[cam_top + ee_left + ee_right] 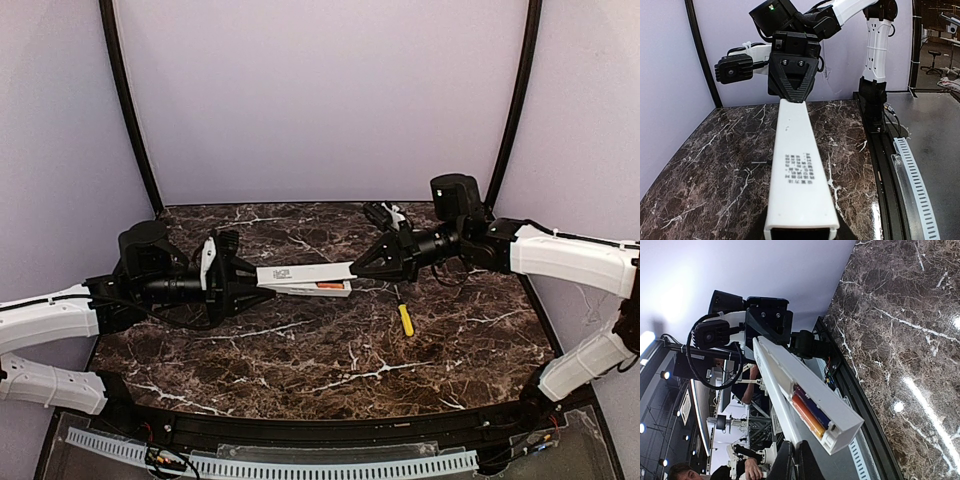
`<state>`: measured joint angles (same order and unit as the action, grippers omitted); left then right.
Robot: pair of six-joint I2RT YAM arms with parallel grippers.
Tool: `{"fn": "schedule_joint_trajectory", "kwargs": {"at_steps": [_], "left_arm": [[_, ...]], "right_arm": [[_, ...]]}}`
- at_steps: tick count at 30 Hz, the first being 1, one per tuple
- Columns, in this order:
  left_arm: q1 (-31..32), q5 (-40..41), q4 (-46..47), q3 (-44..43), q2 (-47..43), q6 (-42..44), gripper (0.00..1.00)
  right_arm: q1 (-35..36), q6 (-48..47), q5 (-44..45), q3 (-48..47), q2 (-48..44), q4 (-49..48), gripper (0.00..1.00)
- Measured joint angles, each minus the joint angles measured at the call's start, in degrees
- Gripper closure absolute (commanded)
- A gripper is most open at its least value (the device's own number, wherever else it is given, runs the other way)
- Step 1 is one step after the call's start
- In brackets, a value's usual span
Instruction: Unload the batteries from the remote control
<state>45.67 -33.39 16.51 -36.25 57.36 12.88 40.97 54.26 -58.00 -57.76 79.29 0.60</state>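
One remote control, two grippers, two batteries in the recess.

The single white remote control (300, 276) lies crosswise over the middle of the marble table (300, 372), lifted off it. The left gripper (254, 288) is clamped narrow on its 9 o'clock end and the right gripper (356, 268) is pinched on its 3 o'clock end. The right wrist view looks into the open recess, where two batteries (810, 412) lie side by side lengthwise. One is orange and the other, next to it, is blue-purple. From above only the orange one shows, near the remote's 3 o'clock end. One yellow-handled screwdriver (405, 320) rests on the table at about 4 o'clock from that end, apart from both grippers. The left wrist view shows the remote's plain back with one block of small print.
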Motion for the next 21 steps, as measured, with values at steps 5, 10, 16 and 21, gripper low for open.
{"fn": "schedule_joint_trajectory", "kwargs": {"at_steps": [5,10,16,21], "left_arm": [[0.0,0.0,-0.2,0.0,0.0,0.0,1.00],[0.0,0.1,-0.2,0.0,0.0,0.0,1.00],[0.0,0.2,-0.2,0.0,0.0,0.0,1.00],[0.0,0.5,-0.2,0.0,0.0,0.0,1.00]], "right_arm": [[0.0,0.0,0.0,0.0,0.0,-0.3,0.99],[0.0,0.0,-0.1,0.0,0.0,-0.5,1.00],[0.0,0.1,-0.3,0.0,-0.2,-0.9,1.00],[0.0,1.2,-0.7,0.5,-1.3,-2.9,1.00]]}}
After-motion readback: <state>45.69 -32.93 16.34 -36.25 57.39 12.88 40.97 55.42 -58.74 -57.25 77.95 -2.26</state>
